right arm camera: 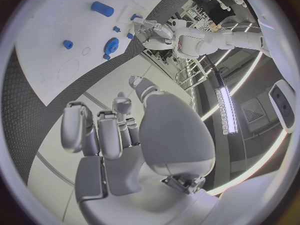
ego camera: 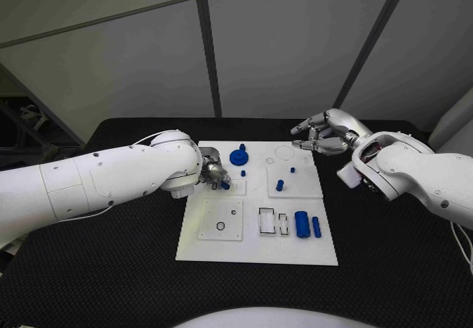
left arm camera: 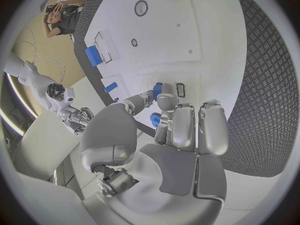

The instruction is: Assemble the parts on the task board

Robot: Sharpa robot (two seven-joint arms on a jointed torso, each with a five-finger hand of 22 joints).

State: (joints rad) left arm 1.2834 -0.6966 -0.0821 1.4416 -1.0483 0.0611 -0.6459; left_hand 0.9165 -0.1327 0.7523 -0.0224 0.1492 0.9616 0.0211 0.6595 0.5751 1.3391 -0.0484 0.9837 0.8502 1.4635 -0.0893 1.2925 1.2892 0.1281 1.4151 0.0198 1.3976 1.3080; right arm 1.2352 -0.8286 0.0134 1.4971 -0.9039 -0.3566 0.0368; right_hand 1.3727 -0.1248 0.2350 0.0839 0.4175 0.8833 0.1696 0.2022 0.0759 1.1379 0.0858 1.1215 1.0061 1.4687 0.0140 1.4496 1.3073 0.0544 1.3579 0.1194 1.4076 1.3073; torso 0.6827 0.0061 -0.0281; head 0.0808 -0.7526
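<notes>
The white task board lies mid-table. My left hand hangs over the board's left edge and pinches a small blue part between thumb and fingers; the left wrist view shows that part at the fingertips. On the board stand a blue round knob, small pegs and two blue cylinders near the right edge. My right hand hovers off the board's far right corner, its loosely bent fingers holding nothing.
A raised white plate with a ring and a small hole sits on the board's near left. Slotted recesses lie beside the cylinders. Black textured table surrounds the board.
</notes>
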